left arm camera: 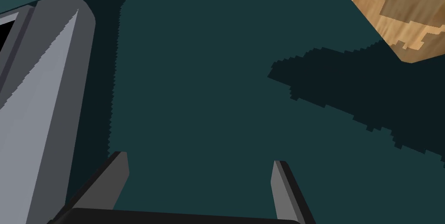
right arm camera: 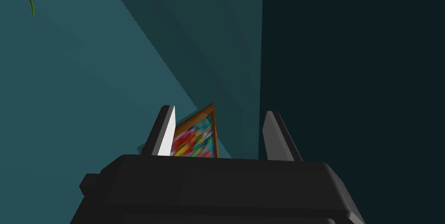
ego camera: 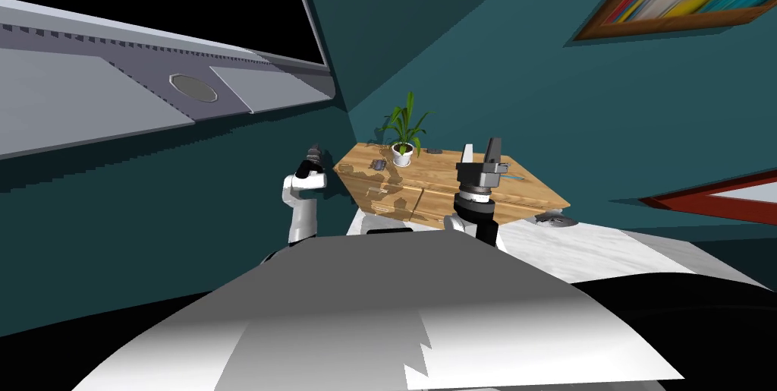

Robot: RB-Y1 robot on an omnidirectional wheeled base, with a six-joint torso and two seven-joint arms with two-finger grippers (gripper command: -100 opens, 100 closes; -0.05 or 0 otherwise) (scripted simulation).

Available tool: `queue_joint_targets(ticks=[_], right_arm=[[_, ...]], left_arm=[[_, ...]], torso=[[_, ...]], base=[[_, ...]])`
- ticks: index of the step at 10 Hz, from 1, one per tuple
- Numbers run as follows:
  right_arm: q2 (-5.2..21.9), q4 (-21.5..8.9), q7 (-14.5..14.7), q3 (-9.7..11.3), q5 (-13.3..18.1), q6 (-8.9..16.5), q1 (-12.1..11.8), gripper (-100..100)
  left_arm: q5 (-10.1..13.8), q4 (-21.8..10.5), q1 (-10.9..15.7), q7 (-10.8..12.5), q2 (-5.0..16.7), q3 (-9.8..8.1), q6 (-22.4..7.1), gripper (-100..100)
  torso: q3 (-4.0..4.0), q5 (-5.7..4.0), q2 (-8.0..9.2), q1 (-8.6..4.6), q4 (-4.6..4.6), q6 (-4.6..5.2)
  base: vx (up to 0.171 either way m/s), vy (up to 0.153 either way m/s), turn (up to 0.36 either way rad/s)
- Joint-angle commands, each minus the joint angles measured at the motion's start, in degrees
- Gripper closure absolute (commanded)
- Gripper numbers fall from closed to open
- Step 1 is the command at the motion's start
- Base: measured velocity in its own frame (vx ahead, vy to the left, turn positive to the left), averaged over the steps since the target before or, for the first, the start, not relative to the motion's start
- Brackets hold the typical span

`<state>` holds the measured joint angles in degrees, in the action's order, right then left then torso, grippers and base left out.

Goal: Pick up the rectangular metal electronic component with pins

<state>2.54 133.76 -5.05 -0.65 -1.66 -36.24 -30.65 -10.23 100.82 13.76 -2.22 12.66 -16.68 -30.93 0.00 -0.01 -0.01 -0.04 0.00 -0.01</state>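
Head view first: parked short of a wooden cabinet (ego camera: pixel 486 189) in the middle of the frame, shoved into a teal corner. On its top, just left of a potted plant (ego camera: pixel 403 140), a small grey component (ego camera: pixel 377 164), lying flat and apart from the pot. Most likely the one to grab, though too tiny to make out pins tbh. Also a small dark thing (ego camera: pixel 434 151) right of the pot, so not 100% sure which. Then the left gripper (ego camera: pixel 313 154) up beside the cabinet's left corner, aimed at the wall rather than the top. And the right gripper (ego camera: pixel 480 152) raised over the cabinet's front right part, blades pointing up. Guessing both held high like that just to clear the edge before any reach. Left wrist view next: fingers (left arm camera: pixel 119 171) poking up from the bottom edge, spread wide, nothing between them but teal wall. Cabinet's corner in the upper right of the frame, a grey ledge (left arm camera: pixel 43 104) down the left side. Nearer of the two to the component, so probably the arm to swing over and drop in from above, given the flat lie of the thing. Right wrist view last: fingers (right arm camera: pixel 167 132) apart to about the same width, empty too, pointed away from the cabinet top. Nothing grabbed yet, basically pre-reach.
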Motion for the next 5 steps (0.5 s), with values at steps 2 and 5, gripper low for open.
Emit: queue_joint_targets(ticks=[2,5], right_arm=[[0.0,0.0,0.0,0.0,0.0,0.0,0.0,0],[0.0,0.0,0.0,0.0,0.0,0.0,0.0,0]], left_arm=[[-0.4,-3.0,2.9,0.4,0.2,-1.42,-4.6,-100],[-0.8,-6.0,5.7,0.7,0.3,-2.79,-8.4,-100]], torso=[[-0.01,0.00,-0.01,-0.01,0.00,0.01],[-0.02,-0.01,-0.03,-0.03,0.00,0.01]], base=[[-0.001,-0.012,-0.027],[0.002,-0.013,-0.018]])
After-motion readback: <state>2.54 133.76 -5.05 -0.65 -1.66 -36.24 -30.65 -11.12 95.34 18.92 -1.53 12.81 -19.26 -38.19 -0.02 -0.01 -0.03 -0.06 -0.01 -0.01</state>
